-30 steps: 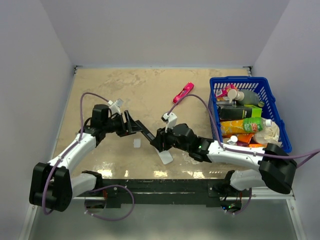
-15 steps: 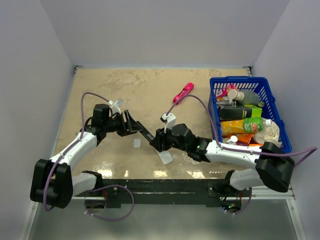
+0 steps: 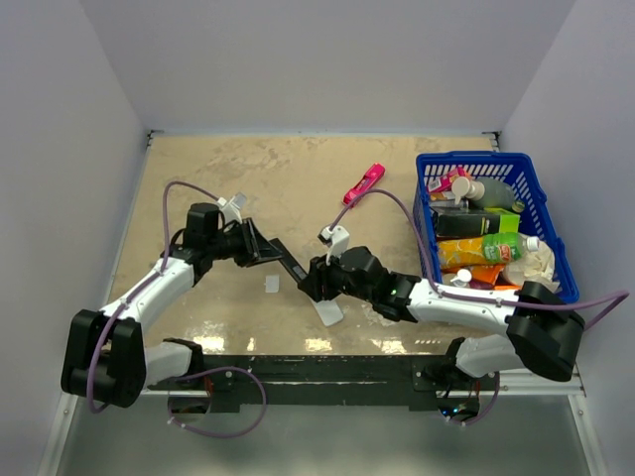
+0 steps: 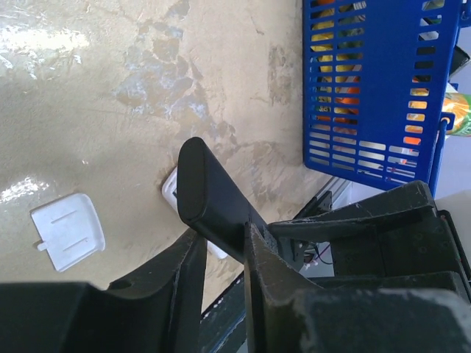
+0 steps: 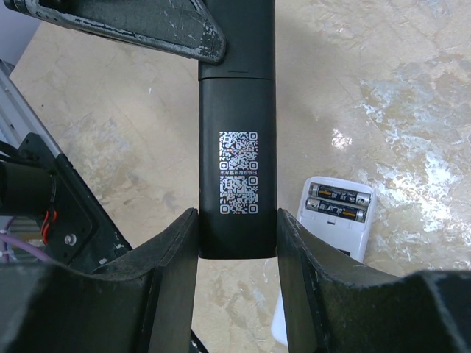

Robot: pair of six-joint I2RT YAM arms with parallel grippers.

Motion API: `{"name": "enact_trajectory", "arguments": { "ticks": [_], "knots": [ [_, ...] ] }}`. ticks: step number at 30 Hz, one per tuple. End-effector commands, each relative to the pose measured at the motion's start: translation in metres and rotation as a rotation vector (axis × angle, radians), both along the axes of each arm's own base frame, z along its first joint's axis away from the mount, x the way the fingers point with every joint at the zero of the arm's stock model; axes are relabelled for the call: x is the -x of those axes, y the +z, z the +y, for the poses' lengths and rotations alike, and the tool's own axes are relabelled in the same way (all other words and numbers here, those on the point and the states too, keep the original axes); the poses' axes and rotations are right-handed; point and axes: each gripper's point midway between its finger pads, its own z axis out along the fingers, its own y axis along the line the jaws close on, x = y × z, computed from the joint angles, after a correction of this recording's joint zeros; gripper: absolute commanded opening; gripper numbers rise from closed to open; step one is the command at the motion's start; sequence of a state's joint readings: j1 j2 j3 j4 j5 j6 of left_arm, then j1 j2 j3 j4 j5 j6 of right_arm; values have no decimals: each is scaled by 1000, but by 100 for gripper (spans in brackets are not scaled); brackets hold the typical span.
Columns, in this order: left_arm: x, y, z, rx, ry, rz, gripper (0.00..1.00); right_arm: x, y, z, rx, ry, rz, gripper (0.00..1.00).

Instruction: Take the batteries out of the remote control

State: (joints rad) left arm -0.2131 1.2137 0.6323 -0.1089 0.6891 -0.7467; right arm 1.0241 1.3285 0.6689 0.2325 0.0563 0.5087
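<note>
Right wrist view: the right hand point(image 5: 237, 220) clamps one end of a black remote point(image 5: 237, 110), QR sticker point(image 5: 238, 173) facing up. The left hand point(image 4: 221, 250) is closed on its other end. Two batteries point(image 5: 340, 204) sit in the open bay of a white remote point(image 5: 331, 235) lying on the tabletop point(image 5: 383, 88). A white cover point(image 4: 68, 231) lies apart from it.

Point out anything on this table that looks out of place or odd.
The white plastic remote lies face down with its battery bay uncovered, two greyish cylindrical batteries exposed. A small flat white cover lies loose to its left.
</note>
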Motion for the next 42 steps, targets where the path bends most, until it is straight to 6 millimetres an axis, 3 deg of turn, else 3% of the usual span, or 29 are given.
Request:
{"name": "enact_trajectory", "arguments": {
  "ticks": [1,5,9,12,15,21,27,37,38,41,42],
  "knots": [
    [-10,6,1,-19,-4,-57,16,-4,33,4,-96,-7,-62,9],
    [-9,14,-5,31,-17,-50,0,-4,33,4,-93,-6,-64,9],
    [-7,17,-8,56,-21,-35,0,-7,37,6,-93,-9,-72,14],
    [-7,17,-8,60,-17,-27,0,-10,36,9,-84,-14,-72,29],
    [-7,17,-7,53,-17,-27,0,-14,32,12,-69,-16,-69,49],
    [-6,17,-5,36,-11,-35,0,-16,24,20,-37,12,-77,63],
    [-5,14,-2,17,-3,-38,0,-27,14,32,2,17,-86,65],
    [-4,18,-4,46,11,-37,0,-25,0,42,-31,18,-37,61],
    [-5,20,-4,53,14,-36,0,-25,-2,43,-28,20,-33,60],
    [-5,24,-5,63,22,-35,0,-23,-2,41,-29,21,-31,43],
    [-4,23,-5,64,23,-32,0,-23,-4,39,-25,18,-32,32]
  ]
}}
